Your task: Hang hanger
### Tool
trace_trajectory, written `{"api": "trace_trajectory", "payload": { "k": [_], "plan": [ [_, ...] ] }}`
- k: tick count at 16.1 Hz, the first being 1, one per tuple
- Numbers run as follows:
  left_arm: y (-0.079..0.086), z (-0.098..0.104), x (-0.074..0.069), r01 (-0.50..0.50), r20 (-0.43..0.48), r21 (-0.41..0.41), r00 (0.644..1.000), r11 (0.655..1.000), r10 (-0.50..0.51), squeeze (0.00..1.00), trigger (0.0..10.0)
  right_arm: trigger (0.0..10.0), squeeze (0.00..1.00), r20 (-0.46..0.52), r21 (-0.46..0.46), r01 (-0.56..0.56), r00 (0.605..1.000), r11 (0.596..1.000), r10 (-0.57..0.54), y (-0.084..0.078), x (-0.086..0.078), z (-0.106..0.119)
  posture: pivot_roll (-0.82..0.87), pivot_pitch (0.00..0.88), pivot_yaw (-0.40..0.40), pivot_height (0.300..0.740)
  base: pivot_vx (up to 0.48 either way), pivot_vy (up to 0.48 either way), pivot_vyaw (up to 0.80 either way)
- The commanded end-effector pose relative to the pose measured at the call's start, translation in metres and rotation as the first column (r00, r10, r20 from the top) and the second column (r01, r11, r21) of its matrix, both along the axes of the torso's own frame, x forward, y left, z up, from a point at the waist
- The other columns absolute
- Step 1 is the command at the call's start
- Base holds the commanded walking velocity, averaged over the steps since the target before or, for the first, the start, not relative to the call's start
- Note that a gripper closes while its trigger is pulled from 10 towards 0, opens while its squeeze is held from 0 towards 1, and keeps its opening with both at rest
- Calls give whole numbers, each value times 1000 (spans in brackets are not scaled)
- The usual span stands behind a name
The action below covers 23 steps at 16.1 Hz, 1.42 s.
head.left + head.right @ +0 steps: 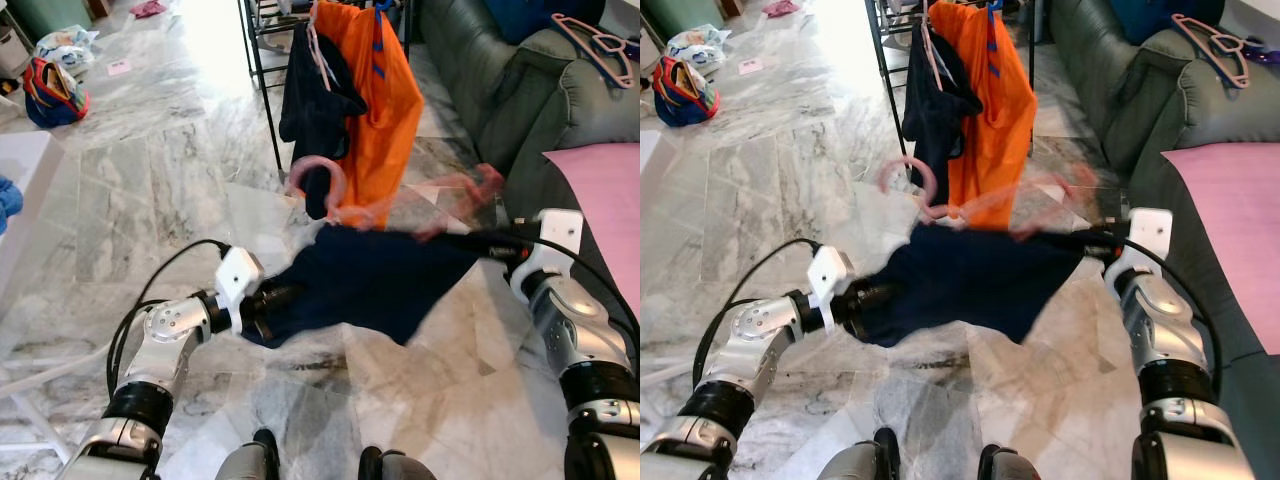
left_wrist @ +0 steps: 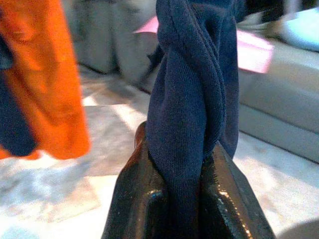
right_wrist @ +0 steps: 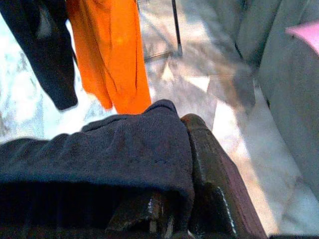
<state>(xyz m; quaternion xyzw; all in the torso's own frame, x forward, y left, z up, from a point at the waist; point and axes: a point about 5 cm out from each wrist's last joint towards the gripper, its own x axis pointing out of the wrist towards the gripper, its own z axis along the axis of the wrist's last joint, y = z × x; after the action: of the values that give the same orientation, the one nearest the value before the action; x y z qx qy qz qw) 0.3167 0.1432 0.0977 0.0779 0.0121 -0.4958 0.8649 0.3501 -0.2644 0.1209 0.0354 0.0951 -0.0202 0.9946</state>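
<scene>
A navy garment (image 1: 370, 280) is stretched between my two grippers above the marble floor. My left gripper (image 1: 272, 300) is shut on one bunched end; the wrist view shows the twisted cloth (image 2: 189, 99) pinched between the black fingers (image 2: 132, 204). My right gripper (image 1: 482, 245) is shut on the other end, with the cloth (image 3: 99, 154) folded over one of its fingers (image 3: 209, 164). A pink hanger (image 1: 320, 175), blurred by motion, rises from the garment's top edge with its hook toward the rack. On the black clothes rack (image 1: 262, 90) ahead hang an orange shirt (image 1: 378, 110) and a dark top (image 1: 310, 100).
A grey-green sofa (image 1: 480, 70) runs along the right, with pink hangers (image 1: 595, 40) on its arm and a pink cushion (image 1: 610, 190). A colourful bag (image 1: 50, 90) lies on the floor far left, and a white edge (image 1: 20, 170) stands beside it.
</scene>
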Motion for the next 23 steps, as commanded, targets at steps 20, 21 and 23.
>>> {"api": "trace_trajectory", "payload": {
  "k": [20,21,23],
  "plan": [
    [14,-56,-13,-97,-28,362,993,927,115,0,10000,0,0,58,-265,-198,974,944,220,-7,15,78,-130,206,-19,740,0,0,0],
    [8,-54,-10,-105,-23,343,992,934,120,0,10000,0,0,66,-246,-220,968,944,243,5,16,76,-133,204,-13,740,0,0,0],
    [-11,-49,-4,-124,13,307,992,944,127,0,10000,0,0,48,-185,-296,950,937,310,40,14,58,-129,202,-2,740,0,0,0]
  ]
}}
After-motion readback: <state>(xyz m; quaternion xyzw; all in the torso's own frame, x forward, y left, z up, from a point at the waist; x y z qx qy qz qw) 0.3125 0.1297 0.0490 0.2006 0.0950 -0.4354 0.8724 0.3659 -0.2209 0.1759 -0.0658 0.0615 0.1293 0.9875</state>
